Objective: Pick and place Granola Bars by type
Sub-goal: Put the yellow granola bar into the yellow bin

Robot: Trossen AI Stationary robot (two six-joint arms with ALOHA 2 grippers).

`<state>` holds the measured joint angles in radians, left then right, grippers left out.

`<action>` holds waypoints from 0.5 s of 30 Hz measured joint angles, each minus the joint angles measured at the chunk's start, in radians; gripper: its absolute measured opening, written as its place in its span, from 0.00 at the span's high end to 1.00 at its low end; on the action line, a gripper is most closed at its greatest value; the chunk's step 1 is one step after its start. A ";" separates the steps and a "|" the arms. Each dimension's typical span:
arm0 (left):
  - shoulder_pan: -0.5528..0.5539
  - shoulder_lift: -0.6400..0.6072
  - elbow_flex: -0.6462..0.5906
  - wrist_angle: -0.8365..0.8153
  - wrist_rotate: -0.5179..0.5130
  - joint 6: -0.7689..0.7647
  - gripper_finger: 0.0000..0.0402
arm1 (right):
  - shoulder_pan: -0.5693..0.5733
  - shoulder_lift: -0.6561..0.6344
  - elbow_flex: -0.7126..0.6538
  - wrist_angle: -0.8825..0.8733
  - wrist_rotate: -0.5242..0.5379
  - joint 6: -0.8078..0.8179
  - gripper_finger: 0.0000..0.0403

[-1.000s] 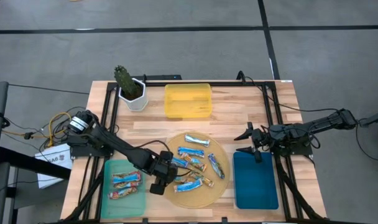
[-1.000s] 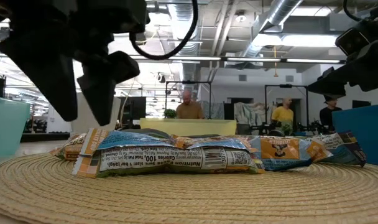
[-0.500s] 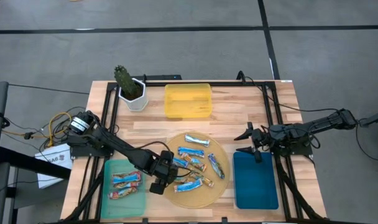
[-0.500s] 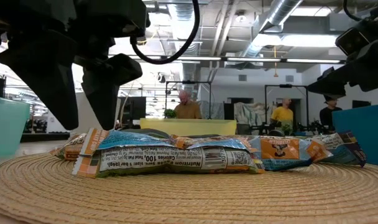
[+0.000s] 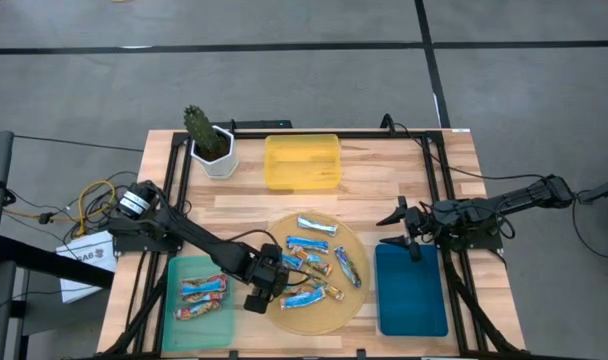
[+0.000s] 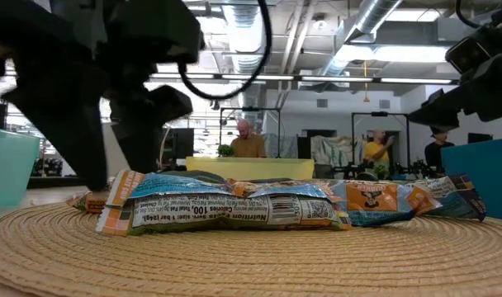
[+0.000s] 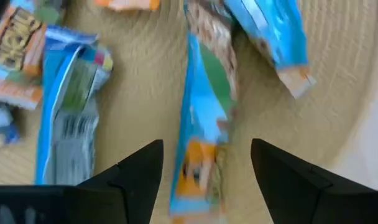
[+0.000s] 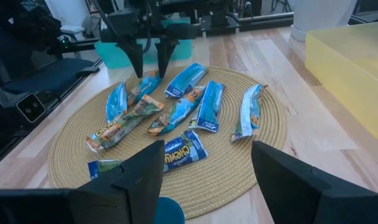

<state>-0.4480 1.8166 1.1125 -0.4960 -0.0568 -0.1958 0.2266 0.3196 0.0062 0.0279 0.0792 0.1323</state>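
Left arm: you had it stretched across the table from its left edge, the left gripper (image 5: 265,293) pointing down over the near-left part of the round woven mat (image 5: 349,301). Its fingers (image 7: 139,171) stood apart, straddling one blue and orange granola bar (image 7: 201,149) and holding nothing.

Right arm: you kept it waiting at the right side, the right gripper (image 5: 400,228) just beyond the blue tray (image 5: 411,300), its fingers spread and empty.

Granola bars: most lay loose on the mat (image 8: 183,112), some overlapping; three more (image 5: 202,297) lay in the green tray (image 5: 180,325) beside the mat.

Surface: a light wooden table (image 5: 384,170) with a black frame. A yellow tray (image 5: 302,161) and a potted cactus (image 5: 208,139) stood at the far side.

Room: the low view showed an open workshop with ceiling ducts and people (image 6: 249,140) standing far behind the table.

Change from a second before: your left gripper sat lower, its fingers closer to the mat. The right arm and every bar lay as they had.
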 joint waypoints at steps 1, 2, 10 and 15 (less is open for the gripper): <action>0.000 0.002 0.000 -0.004 -0.001 0.000 0.41 | 0.000 0.000 0.000 0.003 0.000 0.000 0.42; 0.000 0.002 0.000 -0.008 -0.002 0.000 0.42 | 0.000 0.002 0.000 0.006 0.000 0.000 0.42; 0.000 0.018 0.002 -0.002 0.005 -0.014 0.49 | 0.000 0.001 0.000 0.002 0.000 0.000 0.42; 0.000 0.038 0.002 0.005 0.067 -0.035 0.57 | 0.000 0.001 0.000 0.003 0.000 0.000 0.42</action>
<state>-0.4480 1.8547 1.1141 -0.4914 0.0099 -0.2308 0.2264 0.3206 0.0062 0.0311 0.0792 0.1324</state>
